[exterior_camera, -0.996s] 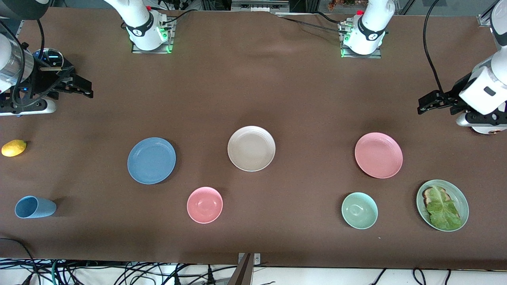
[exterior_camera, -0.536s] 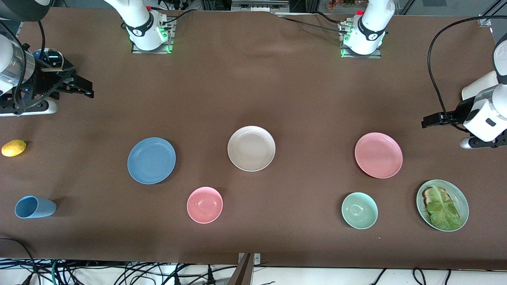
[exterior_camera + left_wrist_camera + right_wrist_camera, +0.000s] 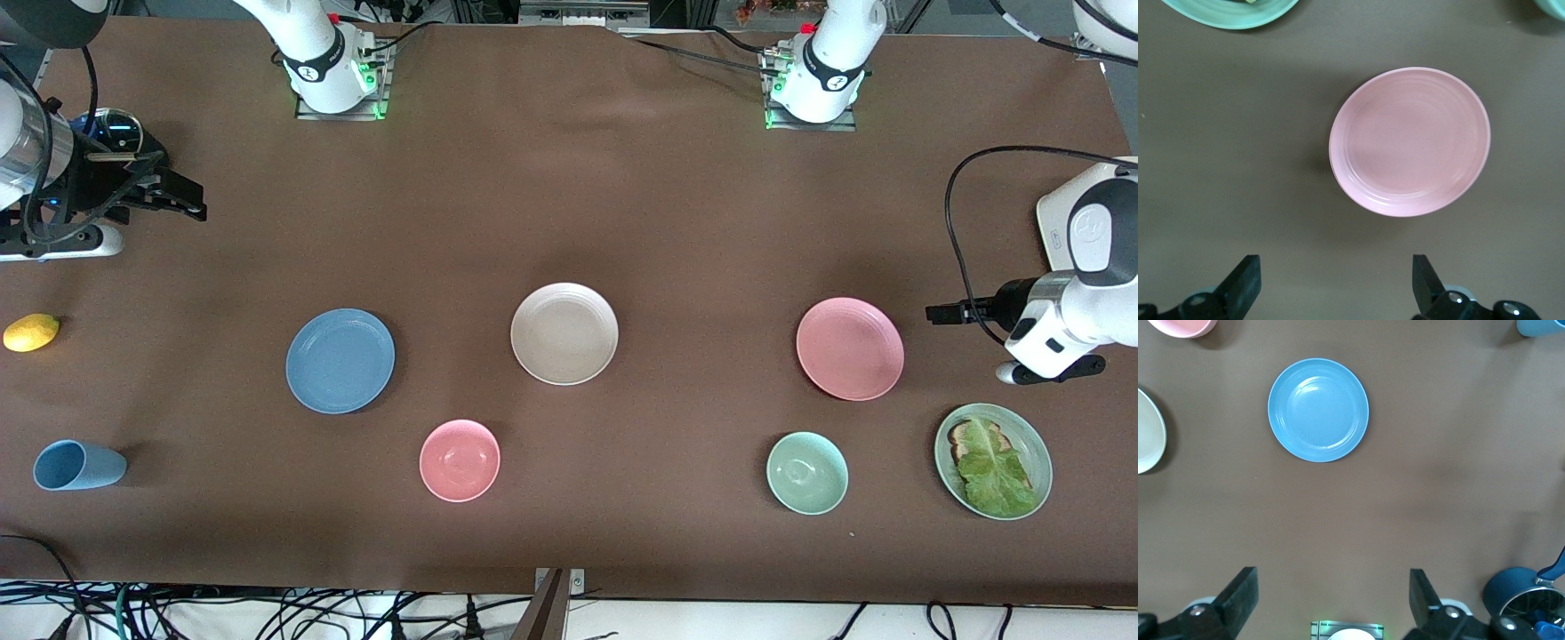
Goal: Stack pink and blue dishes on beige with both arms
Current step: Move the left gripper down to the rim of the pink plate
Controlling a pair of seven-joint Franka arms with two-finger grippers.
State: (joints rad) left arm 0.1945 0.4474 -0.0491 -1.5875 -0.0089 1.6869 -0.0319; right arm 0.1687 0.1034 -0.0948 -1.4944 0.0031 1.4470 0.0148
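Since the earlier frames the left gripper (image 3: pixel 944 313) has come down along the left arm's end of the counter and now hangs over bare surface just beside the pink plate (image 3: pixel 850 348), its fingers (image 3: pixel 1245 283) spread wide with nothing between them. The right gripper (image 3: pixel 182 197) has barely shifted; it waits over the right arm's end of the counter, fingers (image 3: pixel 1238 593) likewise apart and empty.

None of the three plates has moved. The beige plate (image 3: pixel 564 333) lies mid-counter, the blue plate (image 3: pixel 340 360) toward the right arm's end, the pink plate toward the left arm's end. All three sit flat, well apart from one another, nothing stacked.

Other items noted: a pink bowl (image 3: pixel 459 460) nearer the front camera, between the blue and beige plates; a mint-green bowl (image 3: pixel 806 472) nearer the camera than the pink plate; a green dish (image 3: pixel 1031 436) carrying lettuce on toast (near the left gripper, slightly nearer the camera). A light-blue cup (image 3: pixel 76 465) lies on its side and a lemon (image 3: pixel 31 332) rests near the counter's edge at the right arm's end. A dark blue pot (image 3: pixel 1519 593) stands close under the right arm.

The counter (image 3: pixel 569 196) is covered in plain brown material. Open surface separates the pink plate from the beige one and the blue plate from the beige one. Cables run along the edge nearest the camera.
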